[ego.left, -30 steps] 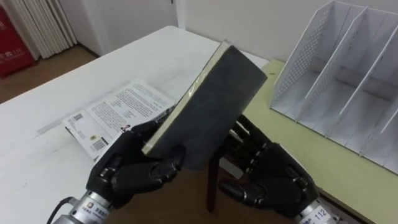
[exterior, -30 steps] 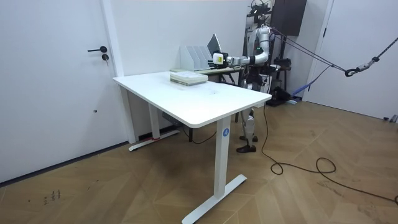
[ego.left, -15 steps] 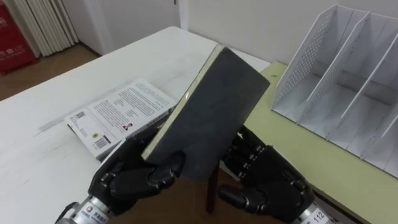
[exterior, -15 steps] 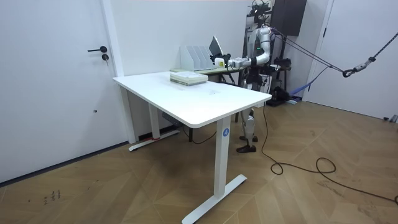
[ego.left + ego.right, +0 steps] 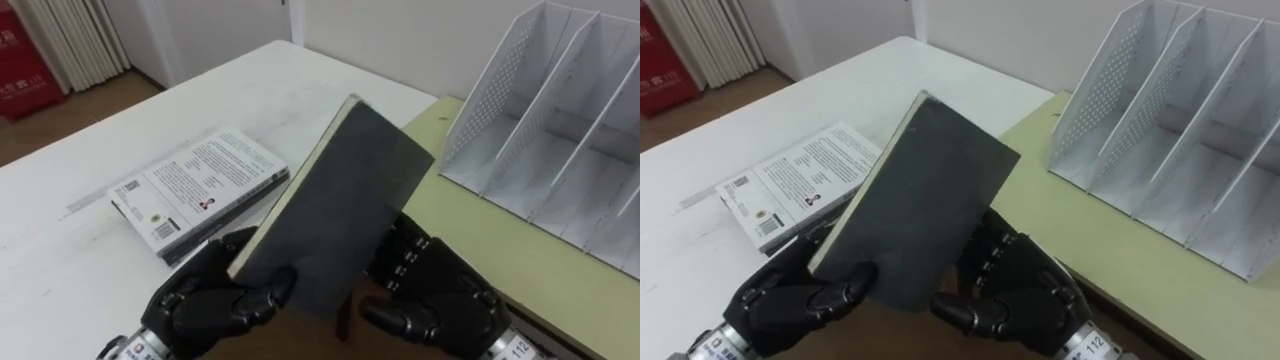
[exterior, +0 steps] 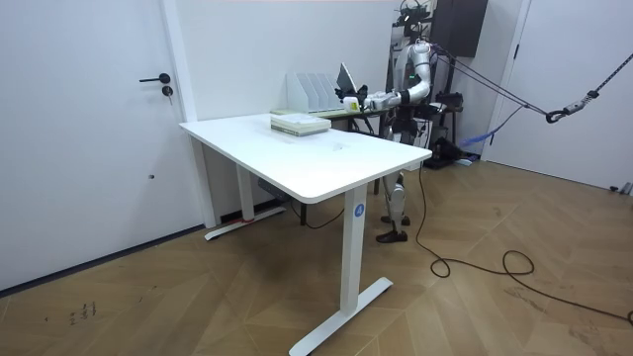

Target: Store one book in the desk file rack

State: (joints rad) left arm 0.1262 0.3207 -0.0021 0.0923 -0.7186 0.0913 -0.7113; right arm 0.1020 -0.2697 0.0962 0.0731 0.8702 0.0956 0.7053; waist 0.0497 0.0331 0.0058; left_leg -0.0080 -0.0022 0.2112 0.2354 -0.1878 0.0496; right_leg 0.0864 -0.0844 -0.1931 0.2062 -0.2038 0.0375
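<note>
I hold a book with a dark grey cover [image 5: 340, 210] tilted up in front of me, its pale page edge turned left. My left hand [image 5: 215, 300] is curled round its lower left corner. My right hand [image 5: 440, 300] is open behind its lower right side. The white perforated file rack [image 5: 560, 130] stands to the upper right on a pale green desk [image 5: 500, 260], its slots empty; the book is short of it, to its left. In the room view the book [image 6: 345, 76] is raised just right of the rack [image 6: 312, 91].
A small stack of books [image 5: 195, 185] with a white printed cover lies on the white table [image 5: 90, 260] to my left. Brown floor and a reddish-brown part [image 5: 342, 318] show below the book, between my hands. A red object [image 5: 15, 60] stands on the floor far left.
The book has sunk a little and drawn closer to me, with my left hand still on it. The rack and the stack of books have stayed put.
</note>
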